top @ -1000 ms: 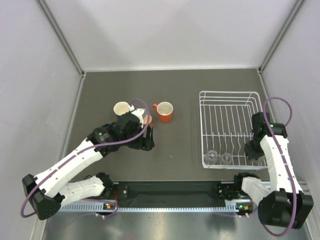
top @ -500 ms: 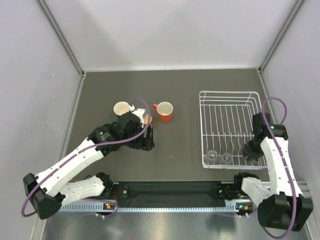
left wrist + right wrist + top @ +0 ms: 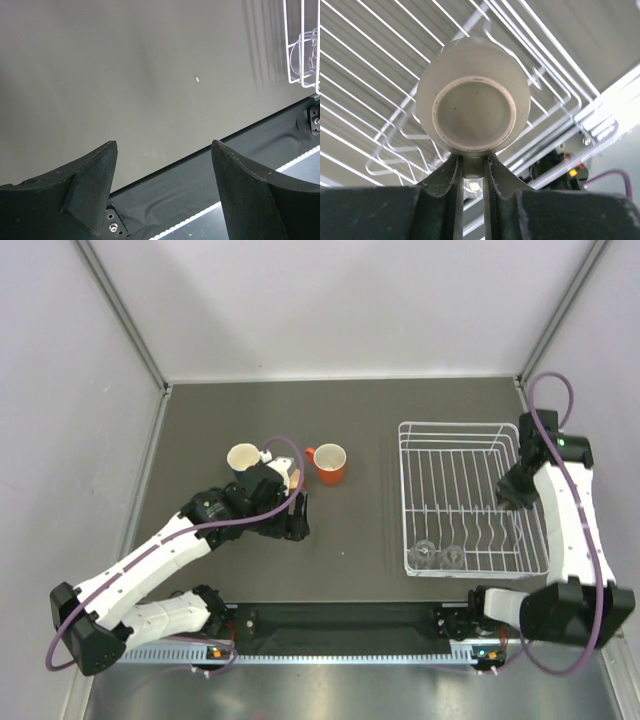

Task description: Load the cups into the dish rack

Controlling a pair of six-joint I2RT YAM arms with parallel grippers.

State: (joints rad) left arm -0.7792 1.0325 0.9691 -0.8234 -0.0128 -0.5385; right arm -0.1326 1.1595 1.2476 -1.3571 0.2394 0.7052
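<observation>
My right gripper [image 3: 472,162] is shut on the handle of a beige mug [image 3: 472,100], whose round base faces the right wrist camera. It hangs over the white wire dish rack [image 3: 365,75]. From above, the right gripper [image 3: 508,490] is at the right side of the dish rack [image 3: 405,500], and the arm hides the mug. Two clear glasses [image 3: 437,556] lie at the rack's near end. A large orange mug [image 3: 330,462], a pale cup [image 3: 243,457] and a tiny orange cup [image 3: 297,480] stand mid-table. My left gripper [image 3: 297,520] is open just near of them, and the left gripper [image 3: 165,142] holds nothing.
The left wrist view shows bare grey table with the rack's corner [image 3: 295,60] and a clear glass [image 3: 307,47] at top right. Pale walls close in the table on three sides. The black base rail [image 3: 340,625] runs along the near edge.
The right arm has swung from the rack's near right corner toward its far right side, carrying the mug. The left arm has stayed put.
</observation>
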